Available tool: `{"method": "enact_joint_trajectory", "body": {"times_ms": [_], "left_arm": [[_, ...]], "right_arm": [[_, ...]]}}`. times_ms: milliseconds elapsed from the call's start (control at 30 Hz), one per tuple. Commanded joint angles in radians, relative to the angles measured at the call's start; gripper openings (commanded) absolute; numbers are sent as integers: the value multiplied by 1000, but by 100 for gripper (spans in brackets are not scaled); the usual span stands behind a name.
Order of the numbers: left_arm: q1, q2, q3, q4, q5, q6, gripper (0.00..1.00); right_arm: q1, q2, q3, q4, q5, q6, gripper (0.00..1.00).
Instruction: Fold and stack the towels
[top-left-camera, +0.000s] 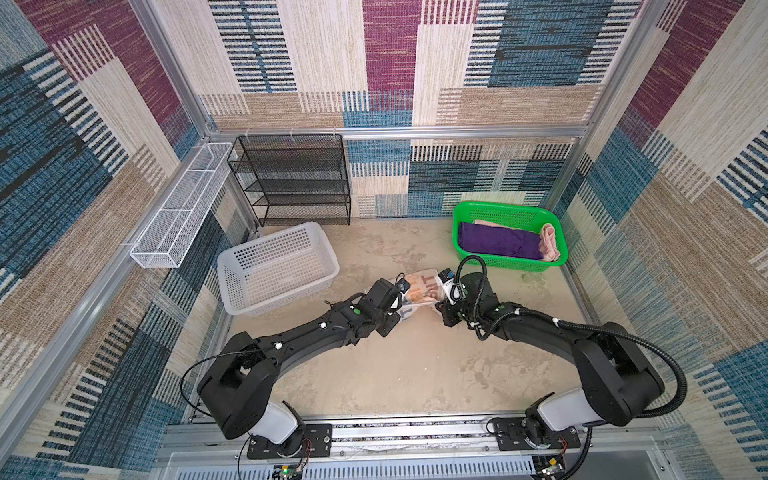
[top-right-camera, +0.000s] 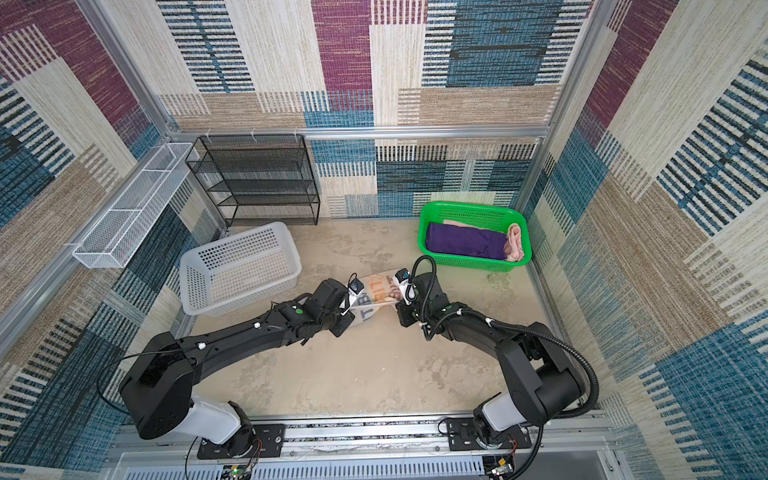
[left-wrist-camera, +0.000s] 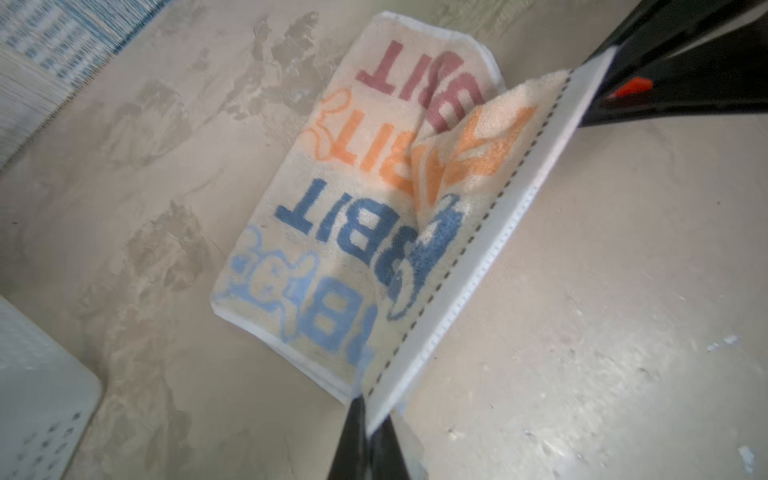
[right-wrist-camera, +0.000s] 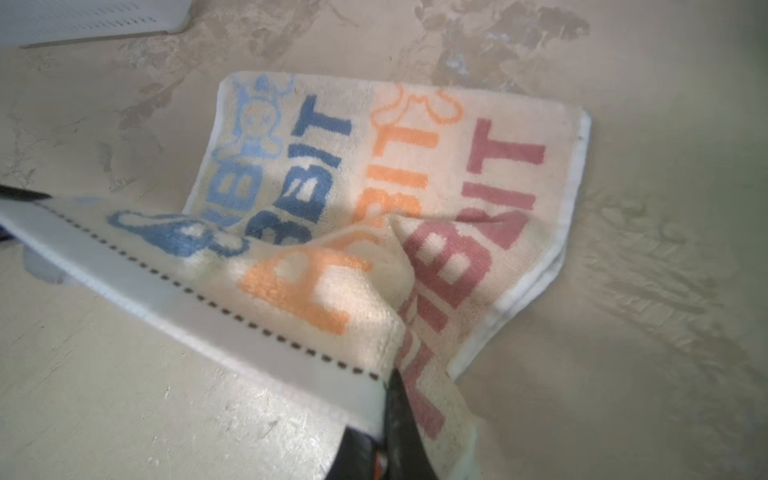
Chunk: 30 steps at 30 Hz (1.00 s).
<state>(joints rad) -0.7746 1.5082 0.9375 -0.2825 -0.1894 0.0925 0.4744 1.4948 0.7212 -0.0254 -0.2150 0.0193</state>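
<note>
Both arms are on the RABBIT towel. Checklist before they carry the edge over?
1. Left end effector shut on one hem corner of the RABBIT towel: ok.
2. Right end effector shut on the hem short of the other corner: not ok.
3. Hem straight and taut between them: ok.
4. Lifted flap smooth: not ok, a pleat runs in beside the right end effector.
5. Lower part lying flat on the table: ok.
6. White basket apart from the towel, off the likely fold path: ok.
</note>
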Motion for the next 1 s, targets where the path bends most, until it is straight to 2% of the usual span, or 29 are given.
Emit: {"method": "enact_joint_trajectory", "body": {"times_ms": [0,100,267,333,500,700,800,967], "left_arm": [[-3,1,-16,-49,83,-56,3],[-3,0,-29,-52,136,-50,11],[-5,1,-52,-35,215,-43,12],[-4,4,-53,-38,244,-37,16],[-3,-1,-65,-33,265,-27,28],[-3,-12,-61,-43,283,-6,35],[-3,-10,-57,-52,267,0,35],[-3,23,-48,-56,211,-8,25]], "right_arm": [[-3,30,28,-40,11,35,6],[-3,66,57,-56,-12,35,10],[-3,113,83,-62,-46,21,12],[-3,123,91,-69,-49,15,15],[-3,117,88,-59,-23,5,26],[-3,120,110,-69,-6,-9,30],[-3,122,117,-72,2,-12,30],[-3,122,124,-75,5,-14,32]]}}
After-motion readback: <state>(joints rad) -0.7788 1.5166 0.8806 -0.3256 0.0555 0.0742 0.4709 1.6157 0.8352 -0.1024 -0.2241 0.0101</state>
